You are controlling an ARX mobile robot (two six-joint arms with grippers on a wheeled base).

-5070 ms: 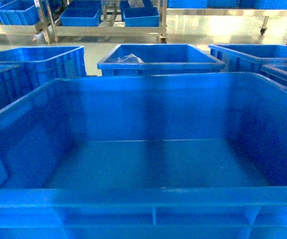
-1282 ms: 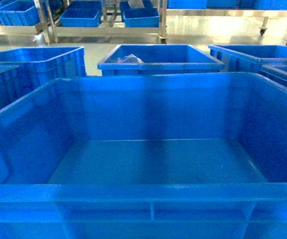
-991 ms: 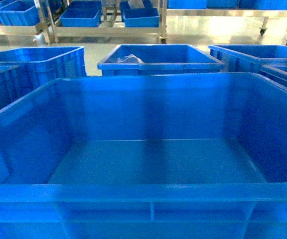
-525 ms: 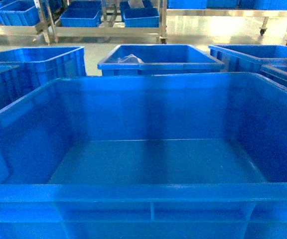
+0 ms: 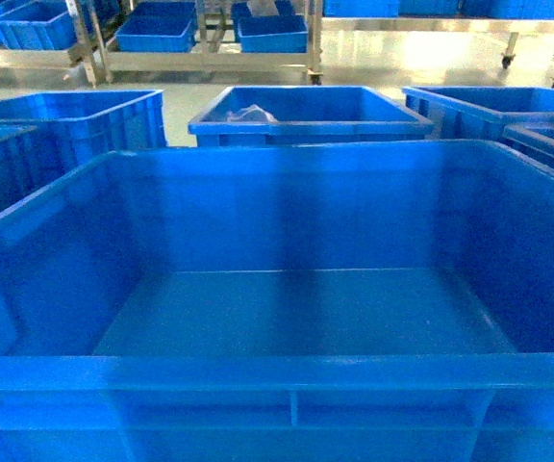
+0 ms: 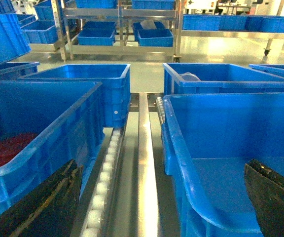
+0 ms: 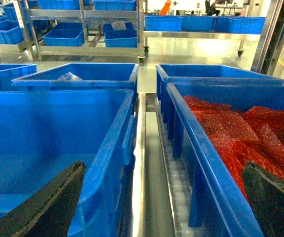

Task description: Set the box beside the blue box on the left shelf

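I see the box (image 5: 287,318) filling the near centre of my head view, empty, near rim right below the camera. My left gripper (image 6: 161,207) straddles the box's left wall, fingers (image 6: 43,207) spread wide, nothing clamped that I can see. My right gripper (image 7: 152,207) straddles the right wall, also spread wide. Crate with red bags (image 7: 240,128) just right, across roller rails (image 6: 105,177). Shelf rack (image 5: 200,38) far back.

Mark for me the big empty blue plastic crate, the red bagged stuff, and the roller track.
big empty blue plastic crate (image 5: 296,313), head view, glossy floor.
red bagged stuff (image 7: 240,128), right wrist view, heap's middle.
roller track (image 6: 105,192), left wrist view, white rollers.
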